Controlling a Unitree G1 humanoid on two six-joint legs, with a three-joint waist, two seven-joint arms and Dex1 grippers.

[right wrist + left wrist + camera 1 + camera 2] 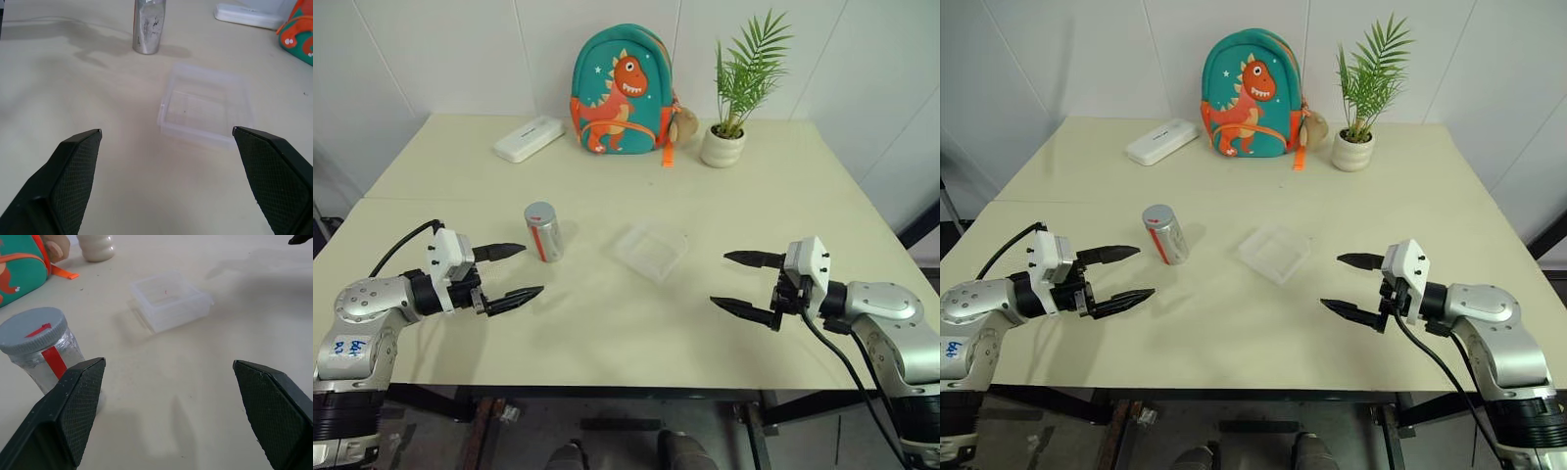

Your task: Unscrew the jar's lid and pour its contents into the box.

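The silver jar [545, 235] stands upright on the table with a red strip and its grey lid [539, 211] on top. The clear square box [652, 250] lies to its right, near the table's middle. My left gripper [513, 273] hovers open just left of and in front of the jar, not touching it. My right gripper [742, 286] is open at the right, short of the box. The left wrist view has the jar [46, 355] close by one finger and the box [168, 300] farther off. The contents are hidden.
A white oblong case [529, 138], a dinosaur backpack [621, 90] and a potted plant [732, 108] stand along the table's far side. The table's front edge [607, 380] runs just below both grippers.
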